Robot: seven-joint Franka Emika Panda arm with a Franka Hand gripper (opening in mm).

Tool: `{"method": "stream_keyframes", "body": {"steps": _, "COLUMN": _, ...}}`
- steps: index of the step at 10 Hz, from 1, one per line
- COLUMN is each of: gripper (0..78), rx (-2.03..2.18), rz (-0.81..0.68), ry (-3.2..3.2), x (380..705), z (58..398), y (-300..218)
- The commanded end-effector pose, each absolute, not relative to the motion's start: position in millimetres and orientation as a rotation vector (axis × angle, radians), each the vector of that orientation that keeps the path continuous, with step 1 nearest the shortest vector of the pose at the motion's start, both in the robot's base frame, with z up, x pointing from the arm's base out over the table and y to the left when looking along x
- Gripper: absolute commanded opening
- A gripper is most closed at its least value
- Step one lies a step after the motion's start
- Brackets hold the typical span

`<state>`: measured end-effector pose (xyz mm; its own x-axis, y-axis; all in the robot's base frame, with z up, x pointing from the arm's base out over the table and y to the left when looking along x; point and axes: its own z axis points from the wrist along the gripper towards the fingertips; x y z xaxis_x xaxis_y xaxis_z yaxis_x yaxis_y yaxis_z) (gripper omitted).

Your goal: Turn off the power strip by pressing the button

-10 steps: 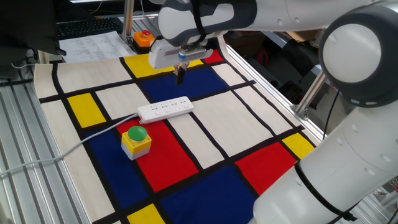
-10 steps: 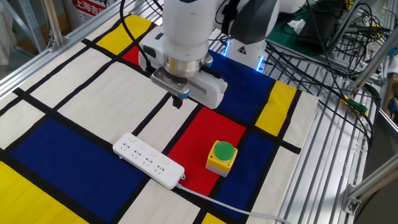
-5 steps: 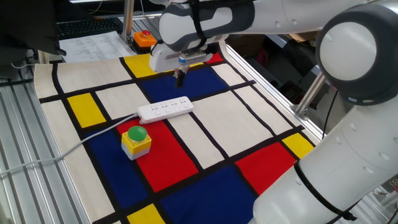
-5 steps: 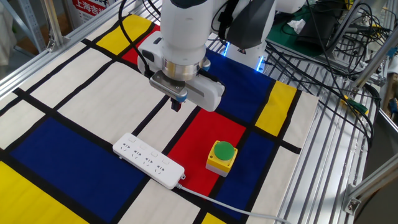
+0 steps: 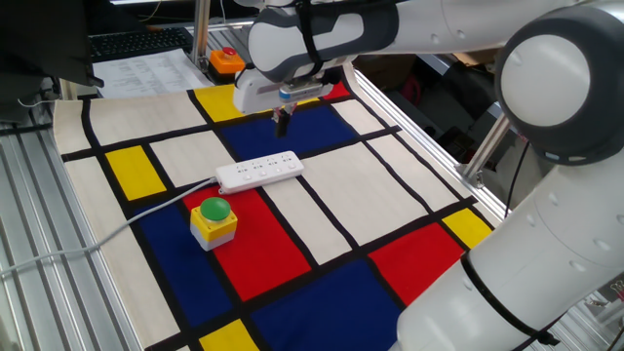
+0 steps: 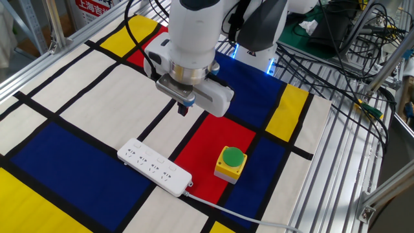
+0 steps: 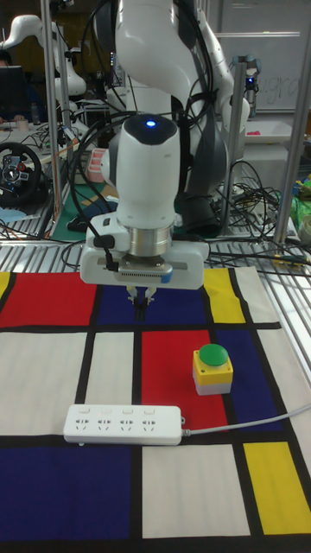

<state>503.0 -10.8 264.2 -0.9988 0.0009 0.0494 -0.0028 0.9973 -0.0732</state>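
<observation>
The gripper (image 7: 142, 308) hangs above the checkered mat (image 6: 77, 97), well apart from the strip (image 7: 123, 424), which lies flat across a white panel with its cable (image 7: 250, 423) trailing off one end. The dark fingertips point straight down and carry nothing; whether any gap separates them cannot be told from any view. A yellow box with a green dome (image 7: 212, 369) sits near the strip's cable end, and an orange box (image 5: 225, 61) stands at the mat's far edge.

The main risk is a press on the wrong target: the green dome is large and close to the strip, while the strip's own button is tiny. A descent slightly off line would likely land on a socket or bare casing, and a glancing push could slide the light strip across the cloth instead of working the switch.

The button itself cannot be made out with certainty; a small mark shows near the end away from the cable in the tall view. The gripper's body hides its fingers' upper part.
</observation>
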Motion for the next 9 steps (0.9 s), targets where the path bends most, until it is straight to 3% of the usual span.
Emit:
{"method": "stream_keyframes", "body": {"steps": 1, "gripper": 0.0, "rx": 0.023, "rz": 0.125, "ry": -3.080, "x": 503.7, "z": 265.1, "y": -11.2}}
{"method": "stream_keyframes", "body": {"steps": 9, "gripper": 0.0, "rx": 0.052, "rz": 0.088, "ry": -3.022, "x": 503.4, "z": 264.8, "y": -11.0}}
